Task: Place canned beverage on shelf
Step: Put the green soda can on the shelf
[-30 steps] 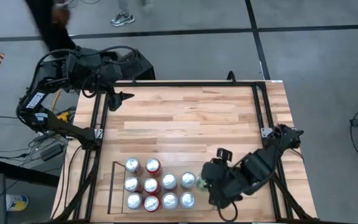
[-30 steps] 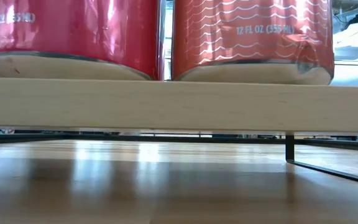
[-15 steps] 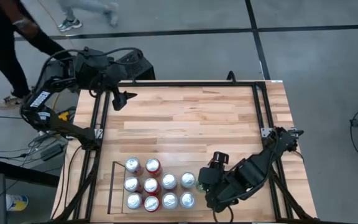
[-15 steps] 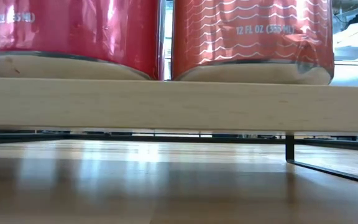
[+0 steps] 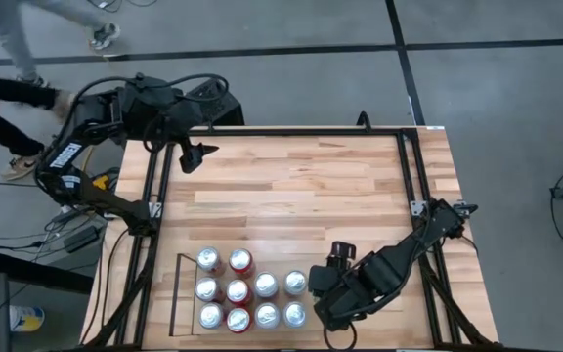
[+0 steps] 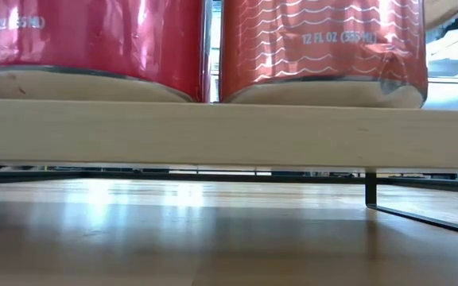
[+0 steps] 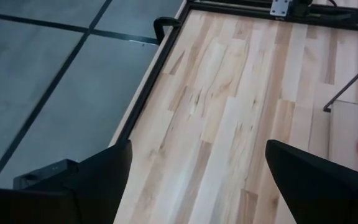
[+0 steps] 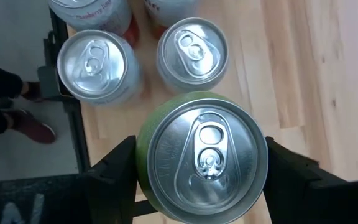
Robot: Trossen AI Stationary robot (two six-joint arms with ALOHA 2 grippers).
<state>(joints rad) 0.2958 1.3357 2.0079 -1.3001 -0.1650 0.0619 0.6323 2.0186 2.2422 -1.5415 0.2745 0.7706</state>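
Note:
The shelf (image 5: 178,293) is a low bay with black rails and a wood plank floor at the table's near left. Several cans stand upright on it (image 5: 238,290); two red ones show close up in the low view (image 6: 316,48). My right gripper (image 5: 317,285) is at the shelf's right end, shut on a green can with a silver top (image 8: 202,155). That can is held in the air just beside two silver-topped cans (image 8: 192,53). My left gripper (image 5: 199,154) is open and empty over the table's far left corner. My right gripper pinches the green can between its two fingers (image 8: 114,171), on opposite sides of its wall just under the top rim (image 8: 143,146). The fingers come from above and the can hangs upright in them. Its bottom is still above the plank, not resting on it.
A black metal frame (image 5: 409,166) runs around the tabletop. The middle and far part of the wood tabletop (image 5: 301,186) is bare. A person's legs (image 5: 8,93) show on the floor beyond the far left corner.
My right gripper has lowered the green can a little, beside the cans on the shelf. My left gripper has shifted slightly toward the table's right. The person behind the table has walked on.

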